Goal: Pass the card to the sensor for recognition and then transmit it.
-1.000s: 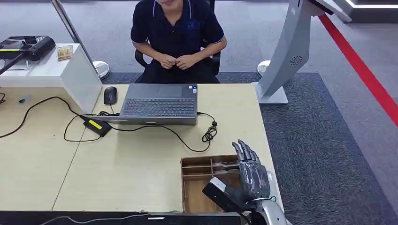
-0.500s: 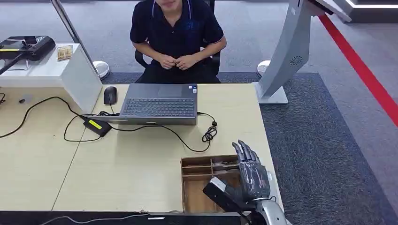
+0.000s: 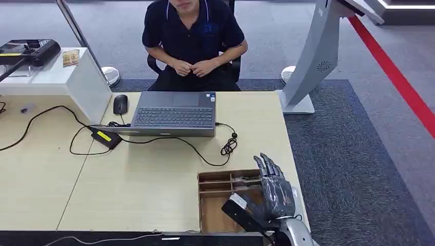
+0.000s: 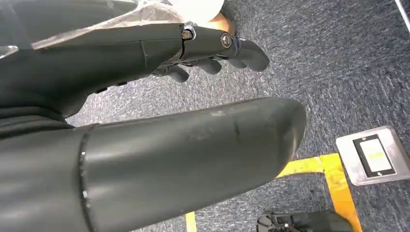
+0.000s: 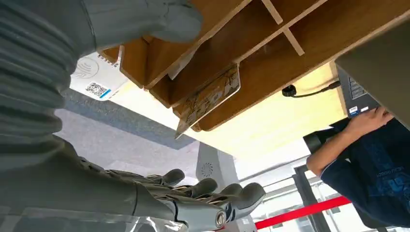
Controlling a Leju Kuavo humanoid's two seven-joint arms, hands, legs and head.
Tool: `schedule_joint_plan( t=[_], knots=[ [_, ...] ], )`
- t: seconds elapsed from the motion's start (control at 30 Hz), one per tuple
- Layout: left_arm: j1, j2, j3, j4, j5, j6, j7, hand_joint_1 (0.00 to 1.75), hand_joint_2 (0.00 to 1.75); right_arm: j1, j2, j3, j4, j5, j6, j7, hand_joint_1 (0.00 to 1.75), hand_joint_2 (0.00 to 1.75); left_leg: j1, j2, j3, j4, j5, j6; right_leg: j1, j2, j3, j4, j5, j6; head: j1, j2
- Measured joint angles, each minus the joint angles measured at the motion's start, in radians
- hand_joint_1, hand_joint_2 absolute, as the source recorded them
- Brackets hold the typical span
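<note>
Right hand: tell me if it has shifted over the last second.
No. The right hand hovers at the same spot over the wooden tray, fingers spread, holding nothing.

A seated person (image 3: 193,36) faces a laptop (image 3: 174,113), mouse (image 3: 120,104) beside it, on the desk (image 3: 128,189)

one laptop (image 3: 174,114), one mouse (image 3: 120,104), one wooden tray (image 3: 220,197), one card (image 5: 208,99), one person (image 3: 193,41), one power brick (image 3: 106,137)

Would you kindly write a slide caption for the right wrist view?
Right robot hand open beside the wooden tray, where a card leans.
</note>
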Motion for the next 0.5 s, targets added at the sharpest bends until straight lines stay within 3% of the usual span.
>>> schedule_joint_plan(
  t=[0.03, 0.17, 0.3, 0.33, 0.5],
  knots=[
    [0.0, 0.0, 0.0, 0.0, 0.0, 0.0, 0.0, 0.0, 0.0, 0.0, 0.0, 0.0, 0.0, 0.0, 0.0, 0.0, 0.31, 1.75, 0.0, 0.0, 0.0, 0.0, 0.0, 0.0, 0.0, 0.0, 0.0, 0.0, 0.0, 0.0, 0.0, 0.0],
    [0.0, 0.0, 0.0, 0.0, 0.0, 0.0, 0.0, 0.0, 0.0, 0.0, 0.0, -0.002, 0.0, 0.0, 0.0, 0.0, 0.31, 1.75, 0.0, 0.0, 0.0, 0.0, 0.0, 0.0, 0.0, 0.0, 0.0, 0.0, 0.0, 0.0, 0.0, 0.0],
    [0.0, 0.0, 0.0, 0.0, 0.001, 0.0, 0.0, 0.0, 0.0, 0.0, 0.0, -0.005, 0.0, 0.0, 0.0, 0.0, 0.42, 1.75, 0.0, 0.0, 0.0, 0.0, 0.0, 0.0, 0.0, 0.0, 0.0, 0.0, 0.0, 0.0, 0.0, 0.0],
    [0.0, 0.0, 0.0, 0.0, 0.001, 0.0, 0.0, 0.0, 0.0, 0.0, 0.0, -0.005, 0.0, 0.0, 0.0, -0.001, 0.65, 1.75, 0.0, 0.0, 0.0, 0.0, 0.0, 0.0, 0.0, 0.0, 0.0, 0.0, 0.0, 0.0, 0.0, 0.0],
    [0.0, 0.0, 0.0, 0.0, 0.002, 0.0, 0.0, 0.0, 0.0, 0.0, 0.0, -0.008, 0.0, 0.0, 0.0, -0.006, 0.63, 1.75, 0.0, 0.0, 0.0, 0.0, 0.0, 0.0, 0.0, 0.0, 0.0, 0.0, 0.0, 0.0, 0.0, 0.0]
  ],
)
